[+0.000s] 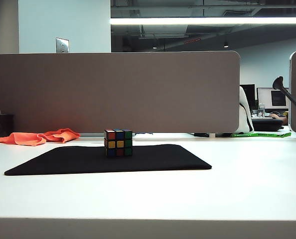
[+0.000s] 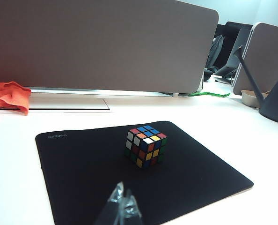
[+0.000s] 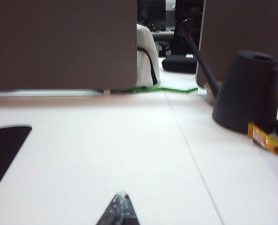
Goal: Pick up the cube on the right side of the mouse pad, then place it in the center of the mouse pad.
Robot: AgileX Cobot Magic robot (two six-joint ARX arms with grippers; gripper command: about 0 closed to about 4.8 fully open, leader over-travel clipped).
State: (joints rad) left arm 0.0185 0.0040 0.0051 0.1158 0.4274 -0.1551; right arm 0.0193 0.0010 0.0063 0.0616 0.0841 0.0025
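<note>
The cube is sitting in the middle of the mouse pad. The left gripper is hanging near, fingers together.

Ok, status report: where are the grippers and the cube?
Left gripper shut, empty, at pad's near edge. Right gripper shut, empty, over bare table. Cube sits mid mouse pad. Nothing in the way.

Both wrist views crop the left hand and right hand.
</note>
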